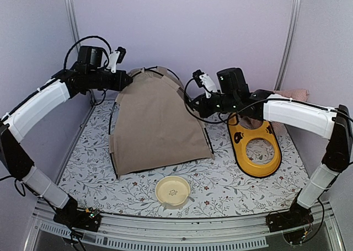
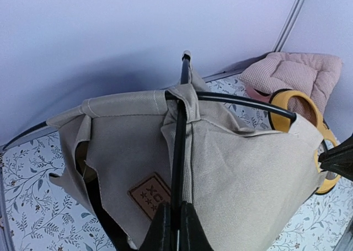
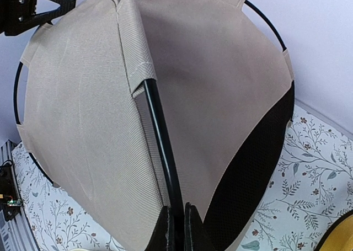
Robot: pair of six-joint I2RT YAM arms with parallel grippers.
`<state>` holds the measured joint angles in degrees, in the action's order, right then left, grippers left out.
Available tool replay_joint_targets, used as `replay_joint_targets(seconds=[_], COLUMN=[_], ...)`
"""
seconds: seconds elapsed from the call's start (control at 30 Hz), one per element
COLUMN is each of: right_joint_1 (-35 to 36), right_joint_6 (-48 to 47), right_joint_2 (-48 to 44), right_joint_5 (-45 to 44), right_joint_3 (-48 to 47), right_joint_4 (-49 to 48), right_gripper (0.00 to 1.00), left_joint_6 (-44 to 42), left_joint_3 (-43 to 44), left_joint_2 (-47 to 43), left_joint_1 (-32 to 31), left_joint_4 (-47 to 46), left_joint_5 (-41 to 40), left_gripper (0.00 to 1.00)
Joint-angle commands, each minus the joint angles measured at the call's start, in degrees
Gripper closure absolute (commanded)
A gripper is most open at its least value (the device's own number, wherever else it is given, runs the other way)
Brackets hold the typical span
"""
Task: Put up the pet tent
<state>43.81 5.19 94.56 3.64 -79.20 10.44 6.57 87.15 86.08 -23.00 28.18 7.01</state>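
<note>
The tan pet tent (image 1: 157,121) stands as a dome at the middle of the floral mat, its thin black poles arching over the fabric. My left gripper (image 1: 128,81) sits at the tent's upper left and is shut on a black pole (image 2: 179,146); the brown label patch (image 2: 150,197) lies just left of its fingers (image 2: 160,231). At the tent's upper right edge my right gripper (image 1: 190,103) is shut on another black pole (image 3: 162,146), beside the black mesh base (image 3: 259,168). In the right wrist view the left gripper (image 3: 55,5) shows at top left.
A yellow feeder tray (image 1: 255,146) lies right of the tent, with a pink checked cushion (image 2: 295,71) behind it. A cream round bowl (image 1: 172,190) sits near the front edge. Lilac walls close the back and sides.
</note>
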Motion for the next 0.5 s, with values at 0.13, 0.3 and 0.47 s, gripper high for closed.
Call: replay_joint_targets(seconds=[0.13,0.3,0.47], right_joint_1=[-6.33,-5.71,-1.85], right_joint_6=[0.42,3.29,6.97], right_joint_2=[7.04,7.90,4.57], right_joint_5=[-6.32,-3.83,-6.89], right_joint_3=[-11.71,-19.12,-21.43], right_joint_4=[12.02,14.38,14.62], right_gripper=[0.85,0.41,0.18], left_joint_6=[5.67,12.08,17.88], left_joint_3=[-4.01,-6.01,-6.18], left_joint_2=[-7.75,-9.83,-9.77], left_joint_1=[0.97,-0.05,-3.21], left_joint_4=[-11.49,-19.82,-28.01], left_joint_5=[-3.92,-7.44,-11.92], left_gripper=[1.00,1.00,1.00])
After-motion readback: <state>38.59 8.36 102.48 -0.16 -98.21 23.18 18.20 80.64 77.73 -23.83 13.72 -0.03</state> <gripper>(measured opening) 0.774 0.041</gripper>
